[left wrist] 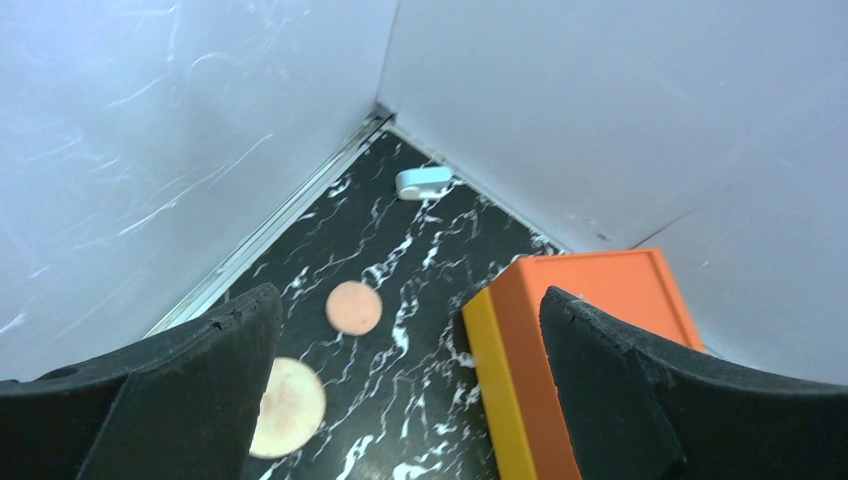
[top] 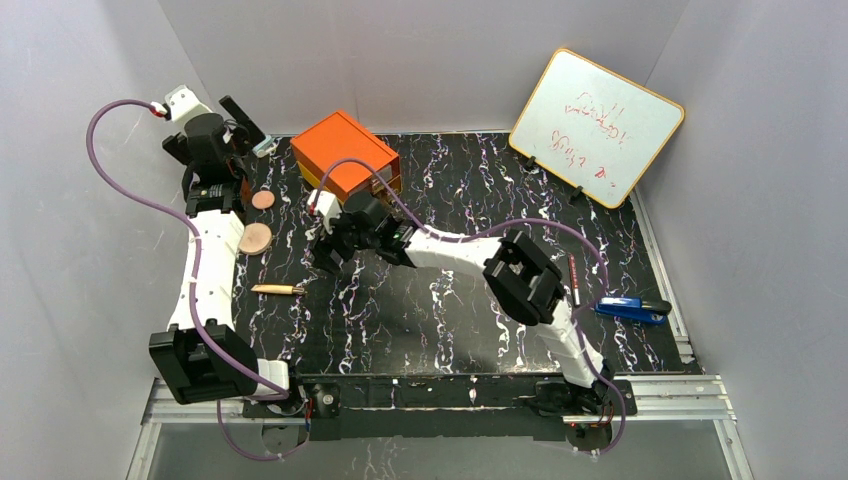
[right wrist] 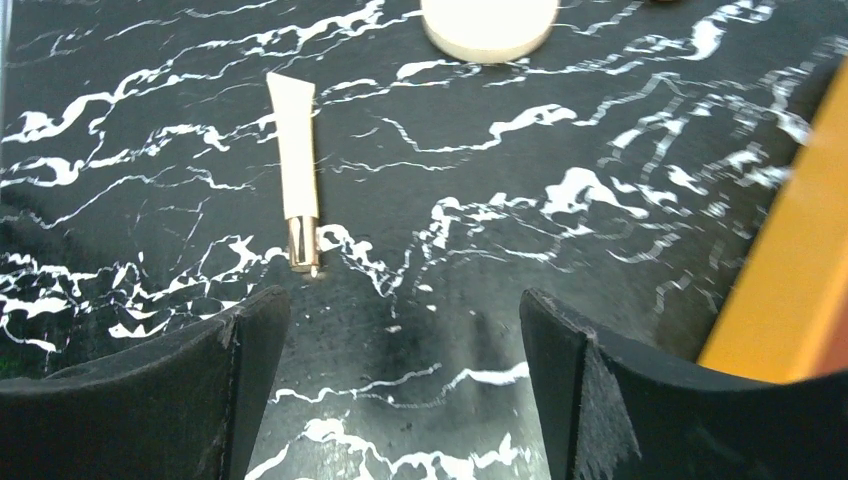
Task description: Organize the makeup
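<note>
Two round peach-pink discs lie at the back left, a small one (top: pixel 263 200) and a larger one (top: pixel 255 238); both show in the left wrist view, the small one (left wrist: pixel 354 307) and the large one (left wrist: pixel 290 405). A slim tube (top: pixel 278 289) lies near the left edge; the right wrist view shows it (right wrist: pixel 297 170) pale with a gold cap. My left gripper (top: pixel 245 133) is open and empty, high over the back left corner (left wrist: pixel 410 300). My right gripper (top: pixel 326 257) is open and empty, low over the table right of the tube (right wrist: pixel 400 300).
An orange box (top: pixel 345 150) with a yellow side stands at the back, right of the discs. A small white object (left wrist: pixel 423 181) lies in the back corner. A whiteboard (top: pixel 597 125) leans at the back right. A red marker pen (top: pixel 573 280) and a blue stapler (top: pixel 632 308) lie at the right.
</note>
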`<act>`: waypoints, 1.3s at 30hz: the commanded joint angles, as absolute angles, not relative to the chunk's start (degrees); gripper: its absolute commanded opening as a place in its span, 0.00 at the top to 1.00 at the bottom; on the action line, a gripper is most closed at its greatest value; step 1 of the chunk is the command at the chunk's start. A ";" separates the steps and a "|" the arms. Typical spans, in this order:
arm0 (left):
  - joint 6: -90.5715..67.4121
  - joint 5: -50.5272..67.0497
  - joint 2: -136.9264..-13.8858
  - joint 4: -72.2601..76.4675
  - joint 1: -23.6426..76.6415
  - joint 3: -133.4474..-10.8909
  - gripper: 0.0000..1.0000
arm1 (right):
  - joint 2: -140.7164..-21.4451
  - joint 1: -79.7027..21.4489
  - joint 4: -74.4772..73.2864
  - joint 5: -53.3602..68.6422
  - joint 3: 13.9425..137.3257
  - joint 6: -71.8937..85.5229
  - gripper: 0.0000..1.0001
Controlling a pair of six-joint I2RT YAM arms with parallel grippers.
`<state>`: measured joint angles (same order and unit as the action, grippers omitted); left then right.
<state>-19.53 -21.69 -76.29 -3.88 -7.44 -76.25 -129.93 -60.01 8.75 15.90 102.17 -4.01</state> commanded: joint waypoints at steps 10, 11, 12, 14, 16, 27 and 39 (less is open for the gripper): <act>-18.78 -25.92 -69.15 -14.10 -8.00 -75.71 0.02 | -135.76 -60.79 13.43 29.04 107.68 -5.98 0.28; -18.81 -25.73 -69.17 -14.13 -8.00 -75.61 0.02 | -136.17 -61.14 13.66 29.13 107.90 -6.02 0.28; -18.81 -25.58 -69.17 -14.19 -8.00 -75.56 0.02 | -136.67 -61.47 13.69 29.12 108.19 -6.06 0.28; -18.62 -25.54 -69.17 -14.38 -8.00 -75.66 0.01 | -137.80 -62.45 13.23 29.07 109.49 -6.48 0.28; -18.26 -25.59 -69.16 -14.75 -8.04 -75.81 0.01 | -139.00 -63.46 12.40 28.66 110.80 -7.11 0.27; -16.77 -25.83 -68.41 -15.90 -8.18 -75.99 0.01 | -143.28 -65.88 13.84 25.67 113.00 -7.25 0.31; -16.09 -25.31 -67.46 -16.40 -8.52 -76.36 0.02 | -147.16 -66.79 21.37 17.92 111.66 -7.00 0.41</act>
